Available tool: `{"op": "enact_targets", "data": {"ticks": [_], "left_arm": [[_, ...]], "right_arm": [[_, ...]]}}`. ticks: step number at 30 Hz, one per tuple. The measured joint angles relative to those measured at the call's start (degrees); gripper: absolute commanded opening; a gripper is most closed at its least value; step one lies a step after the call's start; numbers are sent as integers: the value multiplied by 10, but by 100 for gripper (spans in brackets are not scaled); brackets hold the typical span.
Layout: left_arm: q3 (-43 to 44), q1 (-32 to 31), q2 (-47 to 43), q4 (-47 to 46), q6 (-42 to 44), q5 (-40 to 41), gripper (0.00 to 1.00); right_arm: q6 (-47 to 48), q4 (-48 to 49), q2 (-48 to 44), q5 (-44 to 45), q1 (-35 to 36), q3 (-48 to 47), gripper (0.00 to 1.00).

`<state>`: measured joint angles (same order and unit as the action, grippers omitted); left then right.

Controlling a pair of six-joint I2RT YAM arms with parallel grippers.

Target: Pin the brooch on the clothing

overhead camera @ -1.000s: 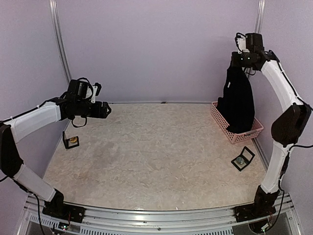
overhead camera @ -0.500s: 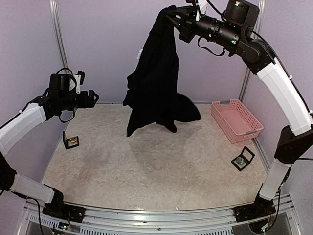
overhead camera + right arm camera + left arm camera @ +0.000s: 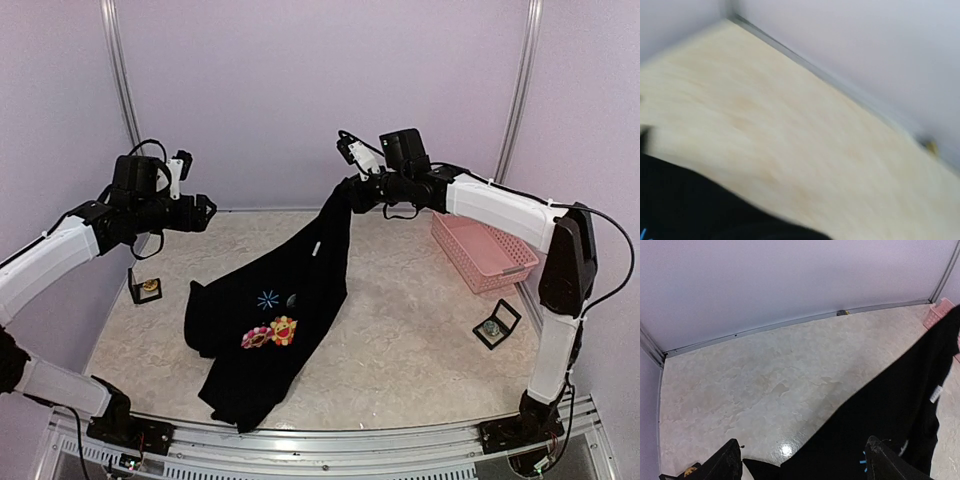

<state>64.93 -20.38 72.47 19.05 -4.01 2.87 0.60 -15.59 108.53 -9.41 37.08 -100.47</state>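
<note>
The clothing [image 3: 290, 290], a black shirt, hangs from my right gripper [image 3: 350, 186], which is shut on its top edge above the table's back middle. Its lower part lies spread on the table, showing a light-blue star mark [image 3: 267, 299] and pink [image 3: 255, 338] and orange [image 3: 284, 328] flower badges. My left gripper [image 3: 206, 210] hovers open and empty at the left, above the shirt's edge [image 3: 890, 410]. A gold brooch [image 3: 149, 287] sits in a small open black case at the left. The right wrist view is blurred, showing black cloth [image 3: 685, 210], table and walls.
A pink basket [image 3: 484, 252] stands at the back right. A second open black case [image 3: 497, 324] with a round silvery piece lies at the right. Walls close the table at the back and sides.
My right arm lifted the shirt out of the pink basket, swung it high across, then lowered it so its bottom half lies on the table. The left arm stayed raised and open.
</note>
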Motion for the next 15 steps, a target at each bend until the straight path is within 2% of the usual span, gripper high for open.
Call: {"op": "enact_targets", "data": {"ticks": [1, 4, 5, 8, 11, 13, 15], "left_arm": [[-1, -14, 5, 2, 7, 0, 80], [-7, -70, 19, 12, 33, -3, 79], [-9, -93, 23, 17, 43, -4, 79], [-14, -145, 46, 39, 56, -8, 76], [-17, -144, 78, 59, 46, -8, 74], [-22, -128, 101, 70, 32, -10, 74], [-32, -110, 114, 74, 17, -15, 75]], "right_arm": [[-13, -2, 16, 12, -8, -2, 5], [-62, -33, 79, 56, -40, -39, 46], [-82, -43, 99, 63, -51, -55, 51], [-125, -93, 163, 89, -99, -118, 56], [-140, -148, 199, 135, -134, -163, 60], [-141, -179, 196, 165, -144, -154, 62], [-136, -184, 170, 178, -127, -105, 66]]}}
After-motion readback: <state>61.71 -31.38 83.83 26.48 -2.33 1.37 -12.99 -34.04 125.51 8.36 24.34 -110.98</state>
